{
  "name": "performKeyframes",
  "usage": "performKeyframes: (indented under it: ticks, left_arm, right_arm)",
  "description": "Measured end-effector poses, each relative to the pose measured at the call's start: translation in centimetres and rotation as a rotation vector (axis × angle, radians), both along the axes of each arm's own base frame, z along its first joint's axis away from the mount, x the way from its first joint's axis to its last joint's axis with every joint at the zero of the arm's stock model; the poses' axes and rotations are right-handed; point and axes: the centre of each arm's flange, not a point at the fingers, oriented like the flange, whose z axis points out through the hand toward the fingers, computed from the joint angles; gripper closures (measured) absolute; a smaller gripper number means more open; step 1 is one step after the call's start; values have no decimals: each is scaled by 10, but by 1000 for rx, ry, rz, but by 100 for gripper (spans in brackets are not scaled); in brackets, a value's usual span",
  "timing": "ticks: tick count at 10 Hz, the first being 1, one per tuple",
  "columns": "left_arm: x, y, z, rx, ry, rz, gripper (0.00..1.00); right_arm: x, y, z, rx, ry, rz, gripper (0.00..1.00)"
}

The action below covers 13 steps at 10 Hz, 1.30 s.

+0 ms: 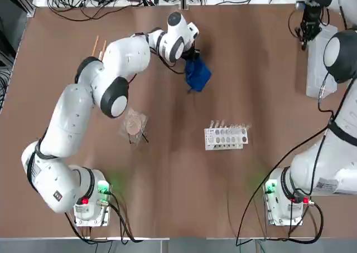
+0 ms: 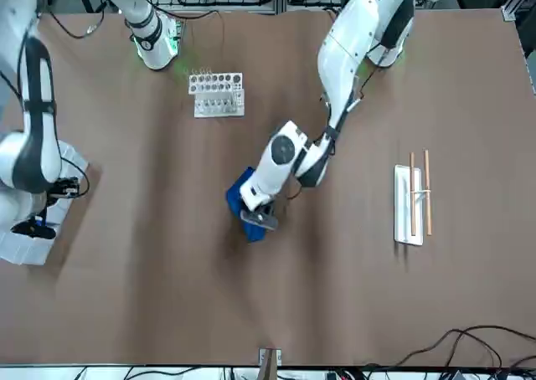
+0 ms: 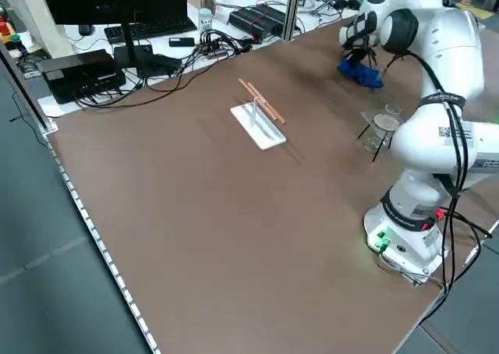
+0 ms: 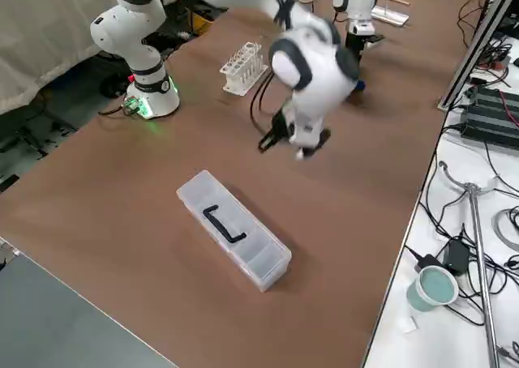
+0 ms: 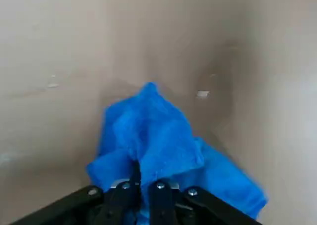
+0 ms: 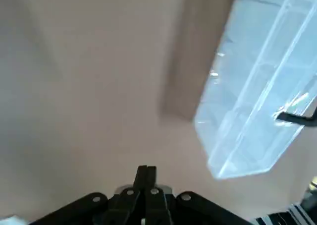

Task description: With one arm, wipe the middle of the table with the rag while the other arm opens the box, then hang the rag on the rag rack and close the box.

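My rag [image 5: 163,145] is soft, crumpled blue cloth. The surface [image 1: 167,197] looks matt brown and smooth. The box [image 4: 235,230] is translucent, glossy plastic with a black handle [image 4: 223,224]. The rag rack [image 2: 409,206] pairs a smooth white base with bare wooden rods. My arms' shells [image 1: 72,119] are glossy white.

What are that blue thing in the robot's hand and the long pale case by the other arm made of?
The rag, pinched in the left hand, looks like soft matte cloth: it bunches into folds. The box seems translucent, glossy plastic with a black handle, its lid catching light.
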Motion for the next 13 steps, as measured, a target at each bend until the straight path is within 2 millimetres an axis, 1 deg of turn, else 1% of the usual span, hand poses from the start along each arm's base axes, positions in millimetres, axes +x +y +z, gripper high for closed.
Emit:
performKeyframes:
  ticks: [1,2,3,4,5,6,7,8,9,10,11,12,13]
  left_arm:
    - [18,24,1,25,58,23,91]
    - [35,51,5,57,108,39,91]
    - [54,80,5,72,130,70,91]
    - [73,109,7,78,130,106,92]
    - [92,142,9,90,119,146,92]
    - [111,175,12,98,109,181,92]
    - [122,197,13,100,105,200,92]
    - [122,196,12,95,98,193,92]
    - [113,175,8,82,81,166,92]
    - [95,140,2,77,60,121,92]
    - [76,104,1,88,31,70,92]
    - [54,69,2,90,2,33,92]
    - [35,35,6,45,-35,16,92]
  right_arm:
    - [3,-16,-26,-31,-5,7,99]
    - [7,-32,-43,-48,-43,9,99]
    - [10,-49,-53,-57,-88,2,99]
    - [10,-63,-57,-68,-110,-2,99]
    - [9,-70,-56,-92,-110,11,99]
    - [9,-74,-55,-129,-98,41,99]
    - [9,-76,-57,-154,-85,63,99]
    - [8,-76,-60,-162,-77,72,99]
    - [7,-76,-64,-163,-69,74,99]
    - [7,-76,-67,-163,-65,77,99]
    - [7,-76,-69,-164,-61,78,99]
    - [7,-76,-69,-167,-59,81,99]
    - [6,-78,-69,-170,-57,81,99]
